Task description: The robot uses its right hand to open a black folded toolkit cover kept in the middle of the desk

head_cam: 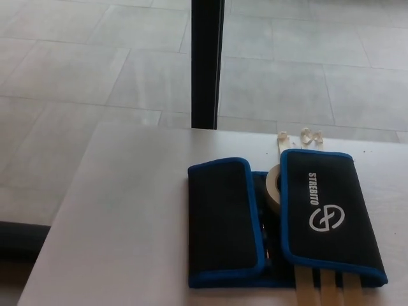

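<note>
- One black toolkit cover with blue edging lies on the pale desk, toward the near right part of it.
- Its two flaps are folded inward: the left flap lies flat, while the right flap, printed with white lettering and a round logo, sits slightly raised.
- Between the flaps, a roll of cream tape stands in the gap, touching the inner edge of the right flap.
- Three cream strips stick out from under the near edge of the right flap and run off the bottom of the picture.
- Small scraps of cream tape lie on the desk at its far edge, just beyond the cover.
- Behind the desk a dark upright post rises from the grey tiled floor.
- Neither robot hand shows, so their state cannot be told.
</note>
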Controlling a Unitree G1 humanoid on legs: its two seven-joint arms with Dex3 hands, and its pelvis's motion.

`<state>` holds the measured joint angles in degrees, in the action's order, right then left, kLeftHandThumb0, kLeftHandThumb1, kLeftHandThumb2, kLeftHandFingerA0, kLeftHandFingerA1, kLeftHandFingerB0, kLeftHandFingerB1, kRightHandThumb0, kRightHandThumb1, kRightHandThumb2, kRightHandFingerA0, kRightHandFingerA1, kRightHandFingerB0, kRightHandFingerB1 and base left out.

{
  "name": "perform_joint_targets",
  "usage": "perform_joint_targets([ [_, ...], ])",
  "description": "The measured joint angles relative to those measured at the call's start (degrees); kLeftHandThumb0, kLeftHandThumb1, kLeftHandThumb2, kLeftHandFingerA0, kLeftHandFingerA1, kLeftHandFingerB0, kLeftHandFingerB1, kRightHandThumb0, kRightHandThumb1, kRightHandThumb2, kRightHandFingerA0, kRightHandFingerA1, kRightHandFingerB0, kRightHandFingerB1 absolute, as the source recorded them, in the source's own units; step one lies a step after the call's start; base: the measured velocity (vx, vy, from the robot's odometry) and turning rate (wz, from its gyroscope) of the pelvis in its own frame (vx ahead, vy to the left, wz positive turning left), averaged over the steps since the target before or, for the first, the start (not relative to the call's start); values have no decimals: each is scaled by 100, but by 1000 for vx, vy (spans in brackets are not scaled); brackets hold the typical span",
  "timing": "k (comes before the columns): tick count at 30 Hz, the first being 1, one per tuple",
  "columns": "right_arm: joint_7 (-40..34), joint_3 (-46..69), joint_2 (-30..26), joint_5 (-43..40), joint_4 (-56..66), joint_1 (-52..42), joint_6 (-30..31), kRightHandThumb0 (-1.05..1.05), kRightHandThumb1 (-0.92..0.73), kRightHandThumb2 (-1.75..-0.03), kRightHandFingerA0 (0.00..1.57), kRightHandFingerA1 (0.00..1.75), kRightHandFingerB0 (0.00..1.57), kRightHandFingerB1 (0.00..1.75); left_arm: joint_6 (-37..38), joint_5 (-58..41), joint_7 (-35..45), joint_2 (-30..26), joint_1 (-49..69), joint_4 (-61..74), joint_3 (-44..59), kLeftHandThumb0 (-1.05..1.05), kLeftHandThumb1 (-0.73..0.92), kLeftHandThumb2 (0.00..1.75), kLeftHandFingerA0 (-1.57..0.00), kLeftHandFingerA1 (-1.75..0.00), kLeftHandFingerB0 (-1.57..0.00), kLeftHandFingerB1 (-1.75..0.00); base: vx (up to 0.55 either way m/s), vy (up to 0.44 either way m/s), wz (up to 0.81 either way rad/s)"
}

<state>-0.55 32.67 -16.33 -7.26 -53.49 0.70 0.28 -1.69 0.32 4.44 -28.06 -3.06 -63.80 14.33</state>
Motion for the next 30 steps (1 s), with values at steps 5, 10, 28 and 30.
perform_joint_targets([
  [5,-86,858,-148,-391,-229,196,90,-43,-73,-75,60,133,44,93,-10,-140,21,-174,-220,-325,331,-65,78,63,-44,-70,-41,-53,0,0,0],
  [10,-324,1722,-365,-764,-401,400,227,-50,-74,-74,85,164,47,124,-11,-174,21,-192,-300,-487,472,-65,77,63,-46,-68,-42,-51,0,0,0],
  [28,-1593,3772,-2252,-1941,-572,2308,502,-65,-75,-62,31,103,16,67,-143,-348,48,-350,-482,-782,762,-65,79,63,-46,-69,-42,-52,0,0,0],
  [30,-1582,3650,-2291,-1983,-186,2486,451,-67,-59,-96,26,75,12,57,-151,-363,52,-414,-524,-780,776,-65,79,63,-44,-69,-40,-52,0,0,8],
])
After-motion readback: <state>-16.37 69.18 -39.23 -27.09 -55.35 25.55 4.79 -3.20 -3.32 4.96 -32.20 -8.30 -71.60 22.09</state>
